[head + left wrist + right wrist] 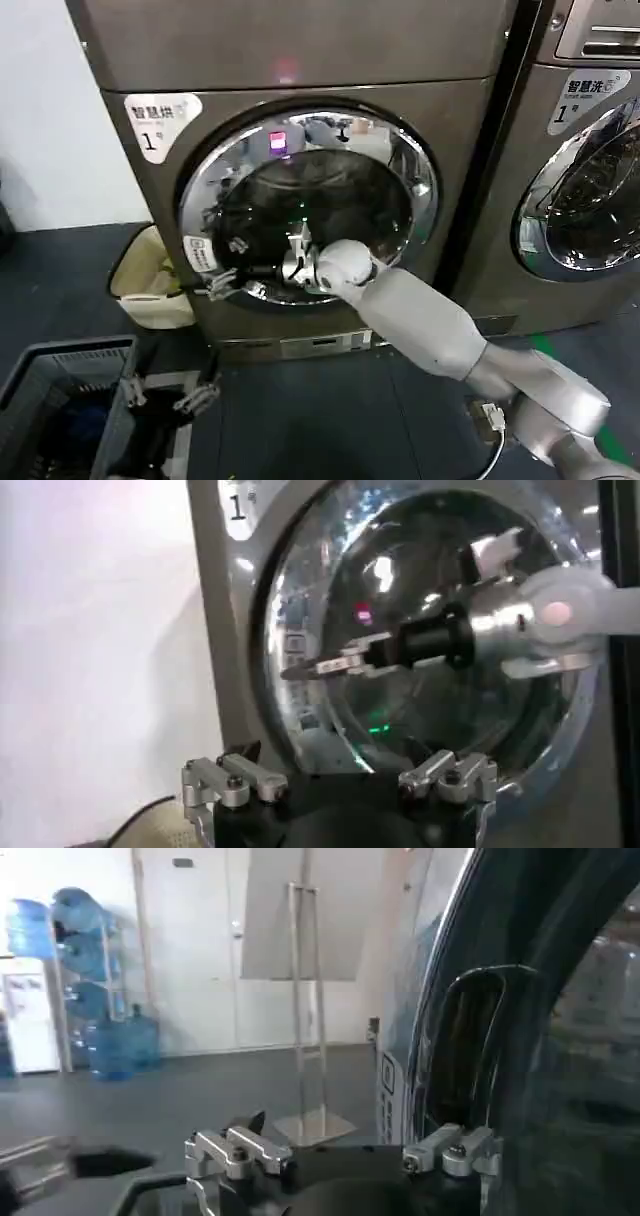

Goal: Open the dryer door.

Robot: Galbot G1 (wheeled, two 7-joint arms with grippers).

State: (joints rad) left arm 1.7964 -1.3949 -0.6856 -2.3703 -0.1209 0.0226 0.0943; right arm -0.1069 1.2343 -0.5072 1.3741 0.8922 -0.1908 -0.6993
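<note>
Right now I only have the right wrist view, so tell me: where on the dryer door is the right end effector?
Observer: The right end effector is at the lower left edge of the door.
Operator: Is the door open at all?
Observer: In the head view it looks shut, lying flush with the front of the dryer.
Operator: And the left arm?
Observer: The left end effector hangs low and open near the basket, well below the door.
</note>
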